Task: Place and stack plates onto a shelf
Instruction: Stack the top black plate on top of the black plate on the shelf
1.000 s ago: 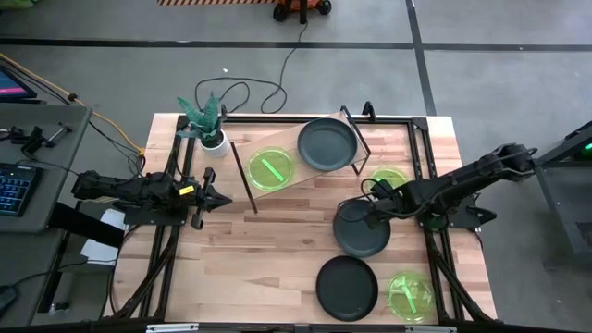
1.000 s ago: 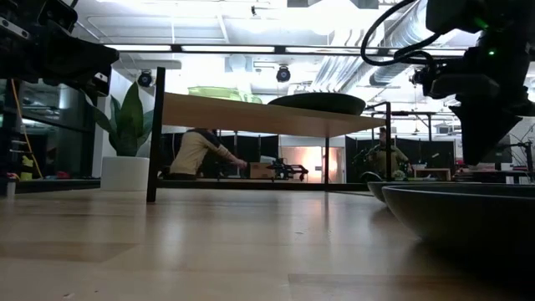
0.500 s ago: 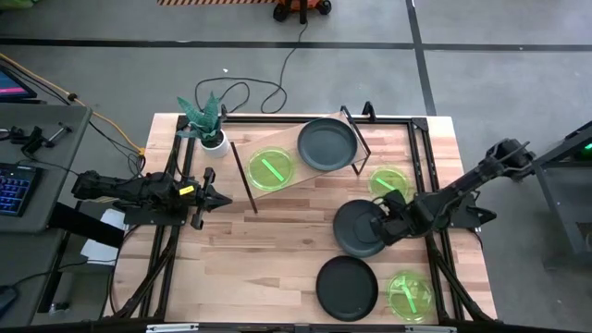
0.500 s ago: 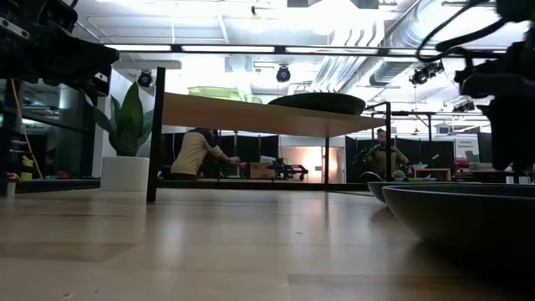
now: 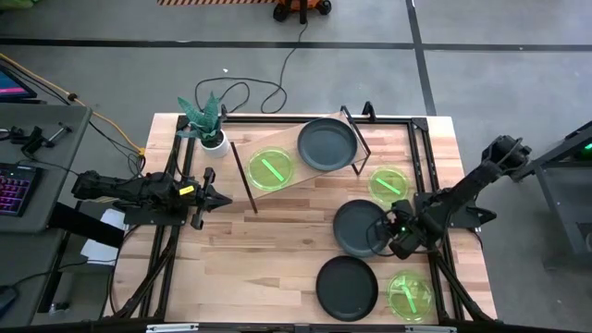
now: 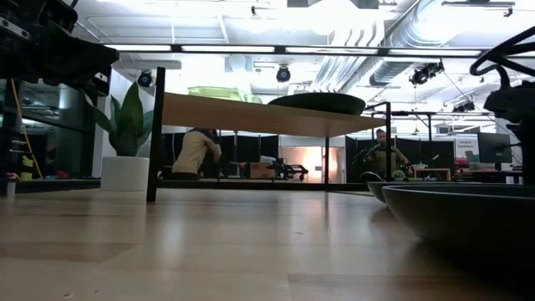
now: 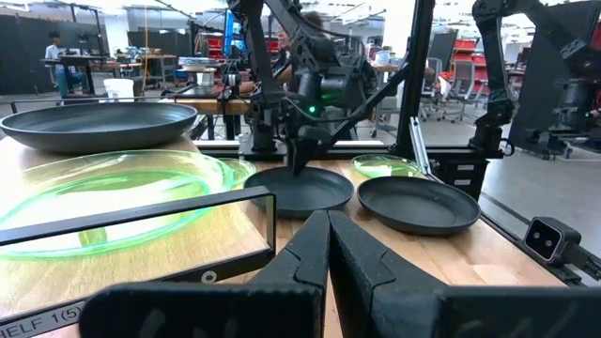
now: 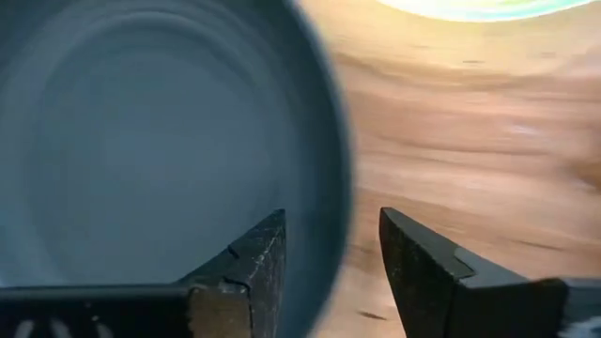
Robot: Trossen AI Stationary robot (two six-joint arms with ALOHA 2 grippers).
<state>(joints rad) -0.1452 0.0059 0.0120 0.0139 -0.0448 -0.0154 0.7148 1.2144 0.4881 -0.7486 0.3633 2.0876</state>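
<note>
The wooden shelf [image 5: 302,172] stands at the table's far side and bears a green plate [image 5: 271,169] and a dark grey plate [image 5: 326,143]. On the table lie a dark grey plate [image 5: 359,228], another dark one [image 5: 347,287] nearer, and two green plates [image 5: 388,180] [image 5: 410,294]. My right gripper [image 5: 392,238] is open at the middle dark plate's right rim [image 8: 336,178]; one finger [image 8: 252,258] is over the plate's inside and the other [image 8: 423,268] is outside, over the tabletop. My left gripper [image 5: 225,199] waits shut at the table's left, left of the shelf.
A potted plant [image 5: 209,125] stands at the far left corner beside the shelf. Black frame rails [image 5: 430,148] run along the table's edges. Bare wood lies between the shelf and the near edge on the left half. People show in the room beyond the table.
My right gripper has moved from over the middle dark plate's far part toward the table's near edge and a little right, ending at the plate's right rim. The plate has stayed where it was.
</note>
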